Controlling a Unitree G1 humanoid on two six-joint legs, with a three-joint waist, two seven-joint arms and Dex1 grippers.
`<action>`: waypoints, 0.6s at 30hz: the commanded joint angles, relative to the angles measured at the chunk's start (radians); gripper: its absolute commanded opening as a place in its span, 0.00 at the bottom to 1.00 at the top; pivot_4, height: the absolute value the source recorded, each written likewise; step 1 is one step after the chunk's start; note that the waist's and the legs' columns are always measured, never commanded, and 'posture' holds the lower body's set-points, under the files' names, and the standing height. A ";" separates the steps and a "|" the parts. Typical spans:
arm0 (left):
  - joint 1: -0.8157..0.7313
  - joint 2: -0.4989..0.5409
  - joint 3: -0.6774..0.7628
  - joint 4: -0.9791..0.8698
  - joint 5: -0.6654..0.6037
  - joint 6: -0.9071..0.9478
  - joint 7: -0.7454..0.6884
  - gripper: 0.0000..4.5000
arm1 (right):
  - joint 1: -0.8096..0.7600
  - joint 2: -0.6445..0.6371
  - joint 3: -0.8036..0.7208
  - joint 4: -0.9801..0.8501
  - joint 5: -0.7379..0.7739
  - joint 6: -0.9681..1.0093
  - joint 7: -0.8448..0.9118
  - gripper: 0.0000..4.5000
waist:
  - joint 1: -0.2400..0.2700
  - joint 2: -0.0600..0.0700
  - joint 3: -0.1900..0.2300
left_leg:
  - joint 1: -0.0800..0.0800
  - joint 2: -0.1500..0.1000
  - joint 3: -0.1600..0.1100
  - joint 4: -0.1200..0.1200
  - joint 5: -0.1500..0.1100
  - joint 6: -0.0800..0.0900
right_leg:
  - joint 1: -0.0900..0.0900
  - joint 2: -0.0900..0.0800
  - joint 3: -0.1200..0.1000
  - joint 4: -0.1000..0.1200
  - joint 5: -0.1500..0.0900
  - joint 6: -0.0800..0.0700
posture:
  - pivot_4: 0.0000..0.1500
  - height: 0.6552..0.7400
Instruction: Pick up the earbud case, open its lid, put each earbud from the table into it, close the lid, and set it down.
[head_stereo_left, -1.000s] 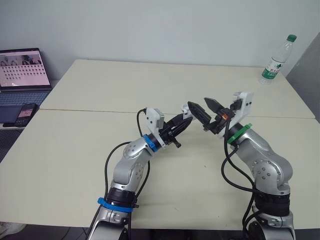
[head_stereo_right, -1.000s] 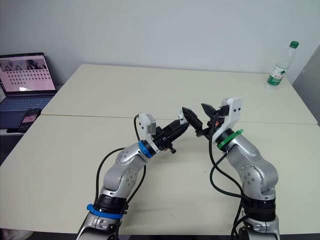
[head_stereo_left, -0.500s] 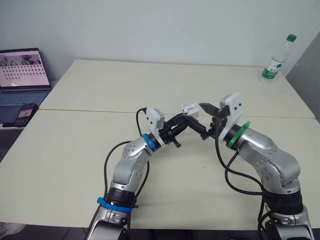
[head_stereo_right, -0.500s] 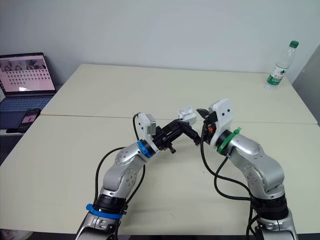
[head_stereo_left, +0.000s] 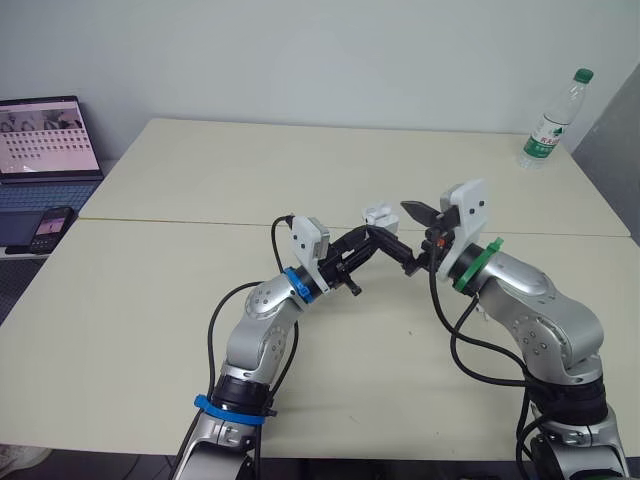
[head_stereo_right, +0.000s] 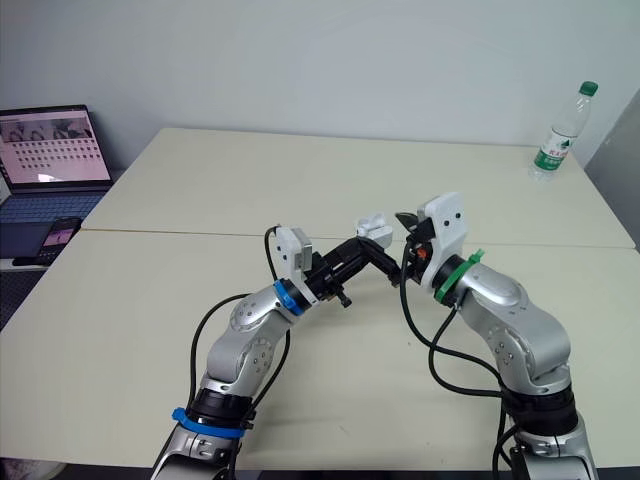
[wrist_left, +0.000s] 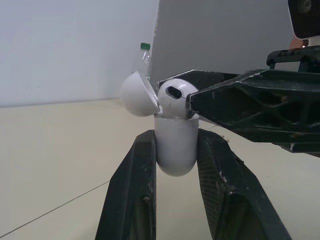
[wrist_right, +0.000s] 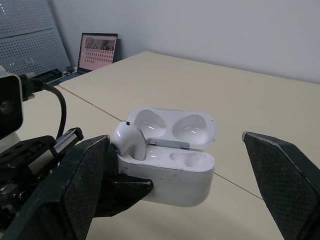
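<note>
Far left, off the table edge, a laptop (head_stereo_left: 50, 140) stands open with its screen lit, and a phone (head_stereo_left: 50, 228) lies just in front of it. The pale table (head_stereo_left: 200, 300) spreads across the middle, with a seam running side to side through it.

Now the centre. The left gripper (head_stereo_left: 385, 242) is raised above the table, close to that seam, and it has the case (wrist_left: 175, 150) pinched by its lower body, one black finger (wrist_left: 132, 190) on each flank. The grip looks firm and the case sits upright between them. The lid (wrist_left: 136, 94) is swung right back on its hinge, its two hollow cups facing the right wrist camera.

And there's an earbud (wrist_right: 129, 140) in the case! It sits in one well, the one nearer the left arm, with its rounded head poking up above the rim.

The right gripper (head_stereo_left: 412, 240) is in from the other side, tip to tip with the left. Its fingers are spread wide, holding nothing. One of them (wrist_right: 85, 185) lies right against the earbud's head, and I cannot tell whether it is pressing or just touching. The other (wrist_right: 285, 185) hangs well clear past the far end of the case.

Far right, at the back corner of the table, a clear bottle (head_stereo_left: 548, 120) with a green cap stands upright, well apart from the action.
</note>
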 joint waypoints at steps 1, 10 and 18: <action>-0.005 -0.004 -0.005 -0.020 -0.004 -0.023 -0.011 0.18 | -0.020 -0.008 -0.028 -0.017 0.003 -0.015 0.009 0.99 | 0.000 0.000 0.000 | 0.000 0.000 0.000 0.000 0.000 0.000 | 0.000 0.000 0.000 0.000 0.000 0.000 | 1.00 0.95; -0.007 -0.003 -0.003 -0.020 -0.004 -0.020 -0.013 0.18 | -0.017 -0.004 -0.036 -0.029 0.018 -0.016 0.019 0.99 | 0.000 0.000 0.000 | 0.000 0.000 0.000 0.000 0.000 0.000 | 0.000 0.000 0.000 0.000 0.000 0.000 | 1.00 0.95; -0.006 -0.003 -0.003 -0.022 -0.005 -0.017 -0.014 0.18 | -0.011 -0.030 -0.053 -0.041 0.036 -0.019 0.055 0.99 | 0.000 0.000 0.000 | 0.000 0.000 0.000 0.000 0.000 0.000 | 0.000 0.000 0.000 0.000 0.000 0.000 | 1.00 0.95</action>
